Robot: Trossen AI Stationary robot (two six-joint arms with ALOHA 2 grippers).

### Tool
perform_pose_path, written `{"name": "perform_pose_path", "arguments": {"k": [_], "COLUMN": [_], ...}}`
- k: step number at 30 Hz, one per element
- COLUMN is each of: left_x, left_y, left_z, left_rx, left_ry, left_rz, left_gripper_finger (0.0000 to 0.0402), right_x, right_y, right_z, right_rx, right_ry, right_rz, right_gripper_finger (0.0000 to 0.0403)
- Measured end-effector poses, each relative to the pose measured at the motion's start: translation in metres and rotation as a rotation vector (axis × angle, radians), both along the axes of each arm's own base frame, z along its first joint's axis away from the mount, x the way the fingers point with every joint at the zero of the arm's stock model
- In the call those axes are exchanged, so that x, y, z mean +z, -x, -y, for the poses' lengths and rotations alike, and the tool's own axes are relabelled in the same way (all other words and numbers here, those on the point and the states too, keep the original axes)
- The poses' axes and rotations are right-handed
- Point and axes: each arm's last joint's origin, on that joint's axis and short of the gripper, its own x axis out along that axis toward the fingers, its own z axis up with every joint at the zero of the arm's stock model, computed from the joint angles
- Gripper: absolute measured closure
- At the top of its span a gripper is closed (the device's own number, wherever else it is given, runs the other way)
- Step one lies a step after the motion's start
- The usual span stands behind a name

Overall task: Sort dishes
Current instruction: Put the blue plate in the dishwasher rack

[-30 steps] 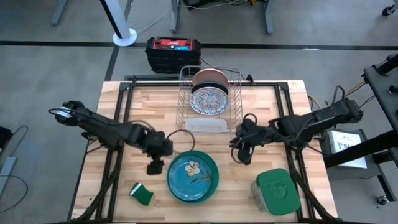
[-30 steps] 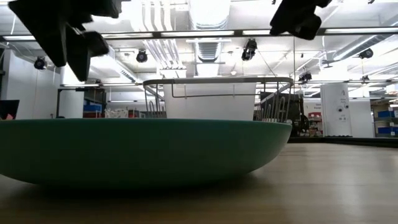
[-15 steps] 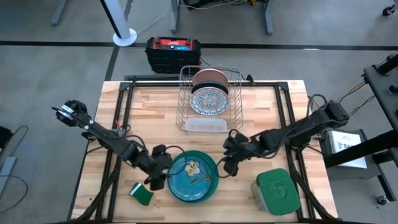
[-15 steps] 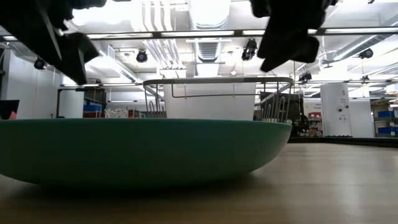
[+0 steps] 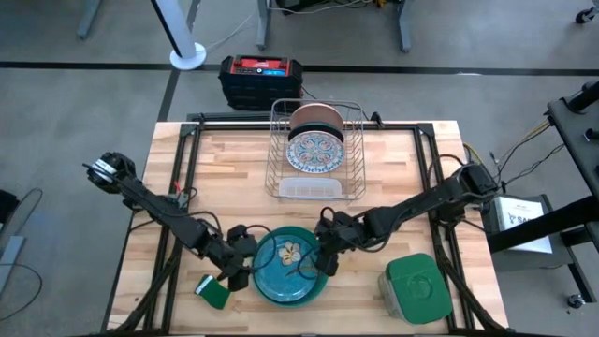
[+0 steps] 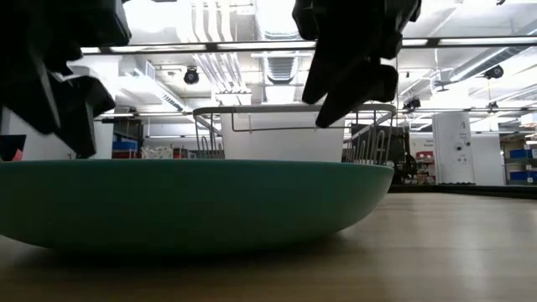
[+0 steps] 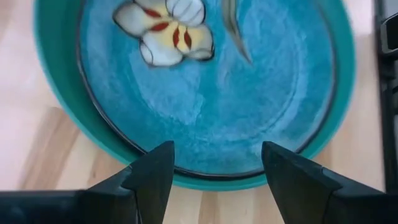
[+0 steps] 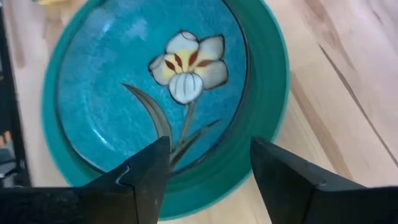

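Observation:
A bright teal-green plate [image 5: 290,273] holding a blue plate with a painted flower lies flat on the table near its front edge, and fills the low view [image 6: 193,201]. My left gripper [image 5: 236,271] hangs open just above the plate's left rim, which shows between its fingertips in the left wrist view [image 7: 217,152]. My right gripper [image 5: 328,260] hangs open above the plate's right rim [image 8: 210,149]. At the back, a wire dish rack [image 5: 351,154] holds a salmon-pink plate [image 5: 316,119] and a white ornamented plate [image 5: 314,150], both on edge.
A square green-lidded container [image 5: 418,288] stands at the front right, close to my right arm. A small green sponge [image 5: 215,292] lies at the front left, just beside my left gripper. A white tray [image 5: 309,188] sits at the rack's near end.
Both grippers have come down and closed in on the teal-green plate. My left gripper moved toward the table's near edge and right, to the plate's left rim. My right gripper moved toward the table's left and near edge, to the plate's right rim. The plate has stayed where it was.

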Motion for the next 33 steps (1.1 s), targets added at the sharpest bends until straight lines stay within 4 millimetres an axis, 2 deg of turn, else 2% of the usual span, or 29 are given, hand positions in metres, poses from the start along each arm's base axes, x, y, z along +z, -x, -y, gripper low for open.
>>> {"name": "perform_pose_path", "arguments": {"k": [11,16,25,33], "left_x": [-0.033,-0.046,-0.046,-0.047], "left_y": [-0.027,-0.038,-0.046,-0.046], "left_z": [0.028,0.037,0.042,0.042], "left_rx": [-0.027,-0.035,-0.054,-0.029], "left_ry": [-0.081,-0.122,-0.139,-0.139], "left_rz": [-0.101,-0.133,-0.117,-0.112], "left_gripper_finger": [0.0171,0.0171,0.0171,0.0171], "right_x": [-0.020,-0.030,-0.037,-0.056], "right_y": [-0.019,-0.022,-0.023,-0.028], "right_z": [-0.007,-0.007,-0.004,-0.005], "right_rx": [-0.012,-0.027,-0.048,-0.029], "right_ry": [0.005,0.006,0.005,-0.034], "right_rz": [-0.036,-0.059,-0.086,-0.138], "right_gripper_finger": [0.0158,0.0155,0.0156,0.0166]}}
